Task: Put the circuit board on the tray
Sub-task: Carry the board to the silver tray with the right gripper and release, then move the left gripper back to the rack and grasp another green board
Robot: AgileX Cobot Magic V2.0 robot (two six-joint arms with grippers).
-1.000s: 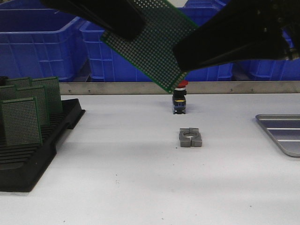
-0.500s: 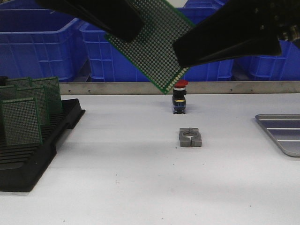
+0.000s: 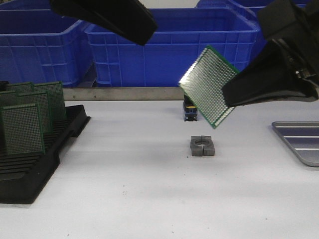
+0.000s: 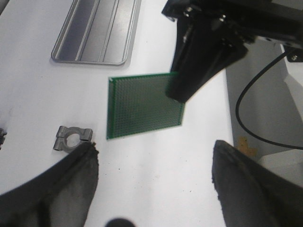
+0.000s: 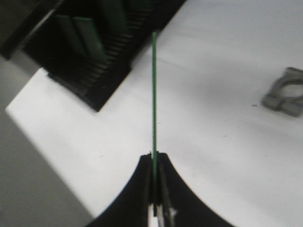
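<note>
Clamped between the fingers of the right gripper (image 5: 155, 158) is the circuit board (image 3: 208, 86), pinched by one edge and held in the air, tilted so that one corner points down. From the front view, the board is seen at about 12 o'clock from the small grey metal clamp (image 3: 202, 146) that lies on the white table (image 3: 139, 184), and it partly hides a small button switch (image 3: 190, 113) standing behind the clamp. The left gripper (image 4: 154, 182) is held high with its fingers spread wide apart and nothing between them. The tray (image 3: 299, 139) lies flat on the table at about 3 o'clock from the clamp, well apart from the board. A black slotted rack (image 3: 35, 154) with upright green boards is set at 9 o'clock. Blue bins (image 3: 169, 47) are lined up behind the table.
</note>
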